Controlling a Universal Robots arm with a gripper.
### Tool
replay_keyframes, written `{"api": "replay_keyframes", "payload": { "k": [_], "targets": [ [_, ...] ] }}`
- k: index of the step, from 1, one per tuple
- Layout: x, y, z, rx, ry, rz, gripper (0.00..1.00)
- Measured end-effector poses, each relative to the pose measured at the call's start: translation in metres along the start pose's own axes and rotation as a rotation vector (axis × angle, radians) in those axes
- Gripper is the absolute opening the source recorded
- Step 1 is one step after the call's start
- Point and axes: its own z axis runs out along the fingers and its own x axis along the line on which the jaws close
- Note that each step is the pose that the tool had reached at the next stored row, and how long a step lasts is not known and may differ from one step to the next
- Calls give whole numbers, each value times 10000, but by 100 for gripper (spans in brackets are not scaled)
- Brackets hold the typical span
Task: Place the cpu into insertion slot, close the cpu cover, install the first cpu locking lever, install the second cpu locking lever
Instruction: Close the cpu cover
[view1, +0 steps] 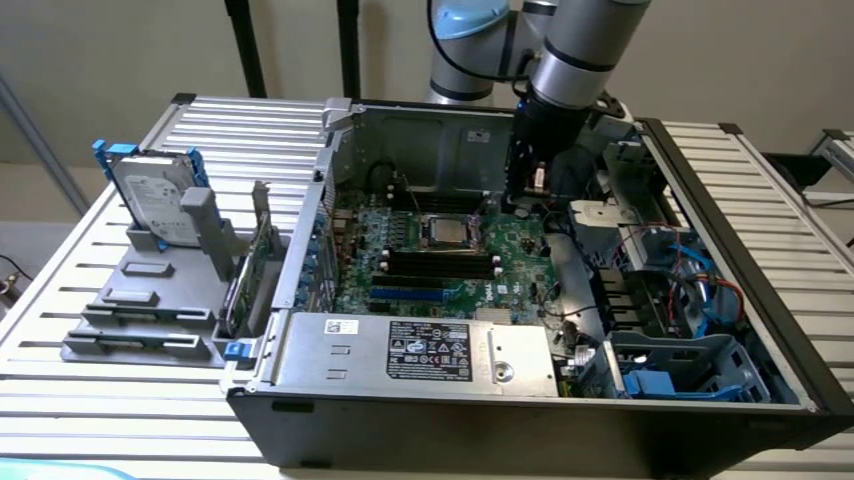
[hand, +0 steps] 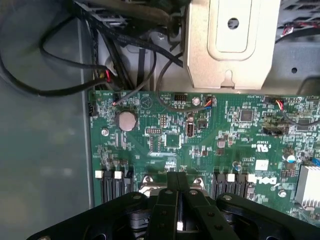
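In the exterior view the cpu shows as a pale square on the green motherboard. The silvery cpu cover frames it and looks to lie flat. The insertion slot is hidden beneath them. I cannot make out the locking levers. My gripper hangs upright over the board, to the exterior view's right of the socket and slightly behind it. In the wrist view its black fingers are pressed together, shut, with nothing seen between them, above the board; bits of silvery metal peek out just past the fingertips.
The tower case lies open on a slatted table. A grey labelled metal box fills the near side, and black memory slots sit in front of the socket. Cables and a blue drive cage crowd the exterior view's right. A hard drive stands outside, at the left.
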Motion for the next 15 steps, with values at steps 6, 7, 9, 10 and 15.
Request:
{"api": "replay_keyframes", "payload": {
  "k": [6,7,9,10,15],
  "targets": [
    [-1,-57,8,365,-2,3,11],
    [-1,-72,10,411,-2,3,11],
    [-3,-105,14,488,-4,3,11],
    [-5,-121,15,517,-6,4,11],
    [-20,-200,26,656,-7,0,11]
  ]
}}
